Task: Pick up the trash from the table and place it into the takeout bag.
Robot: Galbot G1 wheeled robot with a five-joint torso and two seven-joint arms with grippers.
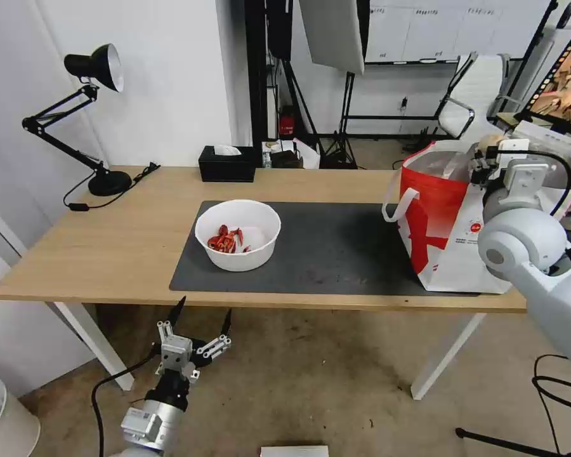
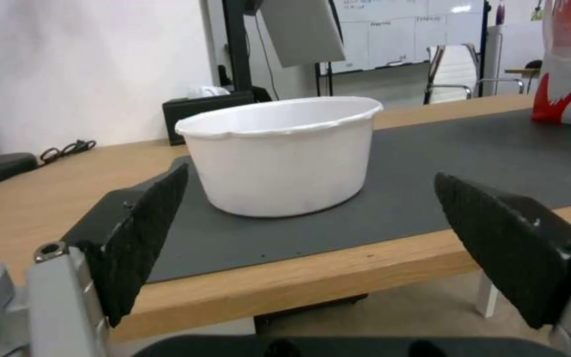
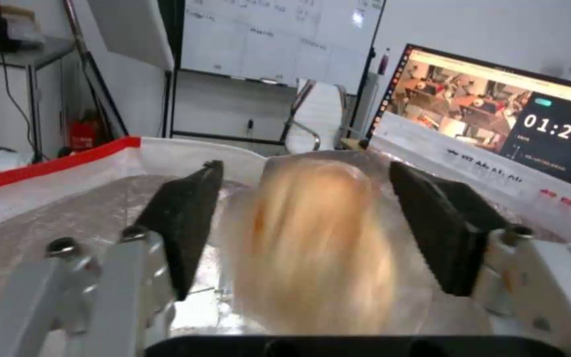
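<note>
Hanging over the takeout bag (image 1: 447, 216) mouth, right gripper (image 3: 302, 238) jaws parted, beige lump (image 3: 315, 248) loose between them; left gripper (image 2: 305, 248) wide open, empty, facing bowl (image 2: 282, 153) on surface

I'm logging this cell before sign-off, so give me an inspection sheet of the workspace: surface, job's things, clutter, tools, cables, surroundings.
Surface: light wooden table with a dark grey mat.
Job's things: white bowl holding red scraps, on the mat; takeout bag upright at the table's right end; beige wrapped lump blurred between the right tool's fingers, over the bag's foil lining.
Clutter: black tissue box and desk lamp at the table's back.
Tools: left tool open, just in front of the table's front edge, facing the bowl; right tool open over the bag's mouth.
Cables: lamp cord on the table; black cable beside the left arm.
Surroundings: office chair, monitor, whiteboard.
</note>
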